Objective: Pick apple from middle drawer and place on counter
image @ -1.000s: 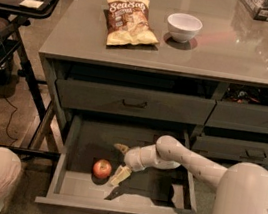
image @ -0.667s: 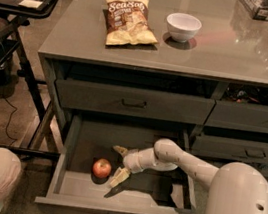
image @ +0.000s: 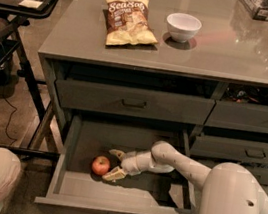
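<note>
Gripper edged toward the apple inside the pulled-out middle drawer.

Nearest the camera, the drawer front stood well out from the cabinet. Behind it, on the grey drawer floor, the apple rested left of centre. Over the last second the arm had reached a little further left. Its two fingers were about half open and closing, with the apple just beside their tips at about nine o'clock of the gripper, not yet between them and seemingly untouched. That put the task at the end of the approach, with the grasp just begun. Farther back, at twelve o'clock, the counter held a chip bag and a white bowl, with bare surface in front of them for the apple.
</note>
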`<state>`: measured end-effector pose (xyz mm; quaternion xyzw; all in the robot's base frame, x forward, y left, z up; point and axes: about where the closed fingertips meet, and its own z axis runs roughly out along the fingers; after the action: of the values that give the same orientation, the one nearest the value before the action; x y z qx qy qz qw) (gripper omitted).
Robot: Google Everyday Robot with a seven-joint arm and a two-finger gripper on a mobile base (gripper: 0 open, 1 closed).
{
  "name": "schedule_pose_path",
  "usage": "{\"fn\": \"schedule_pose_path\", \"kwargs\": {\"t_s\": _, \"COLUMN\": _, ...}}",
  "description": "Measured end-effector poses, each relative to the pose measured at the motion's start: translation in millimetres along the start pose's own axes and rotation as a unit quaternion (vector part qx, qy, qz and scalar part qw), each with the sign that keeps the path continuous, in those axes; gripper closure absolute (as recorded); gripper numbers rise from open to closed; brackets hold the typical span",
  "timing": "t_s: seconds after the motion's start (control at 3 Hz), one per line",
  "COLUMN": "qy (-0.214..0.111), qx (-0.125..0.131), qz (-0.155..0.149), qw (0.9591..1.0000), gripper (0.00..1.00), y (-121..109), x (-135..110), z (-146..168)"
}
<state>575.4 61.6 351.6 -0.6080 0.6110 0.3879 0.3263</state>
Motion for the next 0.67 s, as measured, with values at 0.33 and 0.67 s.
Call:
{"fn": "schedule_pose_path", "kwargs": {"t_s": 0.33, "qy": -0.005, "qx": -0.001, "qz": -0.009, "qw": 1.0, "gripper": 0.66, "y": 6.7, "x": 0.7, "z": 2.7}}
{"fn": "schedule_pose_path", "kwargs": {"t_s": 0.67, "qy": -0.005, "qx": -0.001, "qz": -0.009, "qw": 1.0, "gripper": 0.89, "y": 4.9, "x": -3.3, "z": 0.4}}
